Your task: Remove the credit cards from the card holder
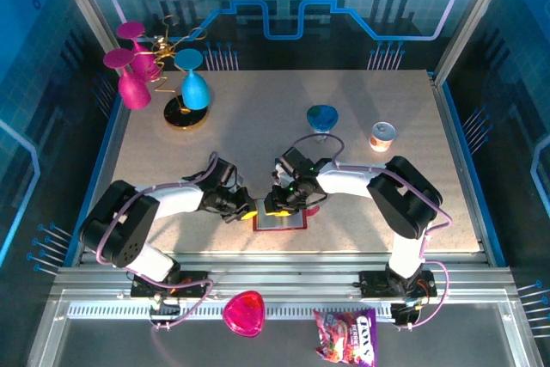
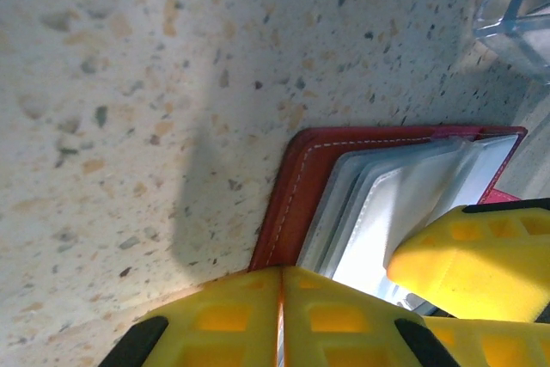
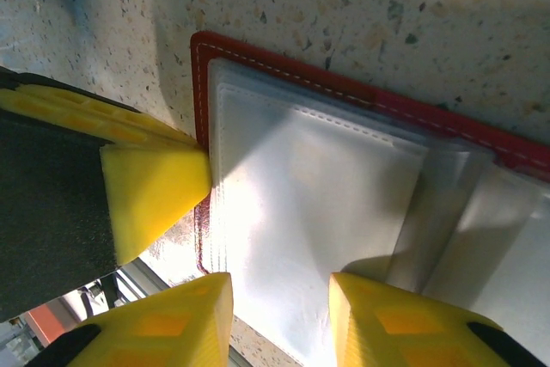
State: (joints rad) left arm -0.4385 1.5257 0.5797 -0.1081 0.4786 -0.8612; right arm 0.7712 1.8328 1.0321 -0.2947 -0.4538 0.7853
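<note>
The dark red card holder (image 1: 280,223) lies open on the table near the front edge, its greyish clear pockets (image 3: 447,212) facing up. The top pocket is a pale, clear plastic sleeve; no cards show. My left gripper (image 2: 282,315) is shut, its yellow tips pressed against the holder's red stitched edge (image 2: 288,195). My right gripper (image 3: 279,315) hangs over the top pocket with its fingers apart and the pale sleeve showing between them. The two grippers (image 1: 249,211) (image 1: 279,204) meet over the holder.
A clear plastic stand (image 2: 520,6) is just beyond the holder. Further back are a blue goblet (image 1: 322,118), a small can (image 1: 382,136), and pink (image 1: 131,79) and blue (image 1: 194,88) glasses by a gold rack (image 1: 178,113). A pink heart shape (image 1: 244,313) and a snack bag (image 1: 345,337) lie on the front ledge.
</note>
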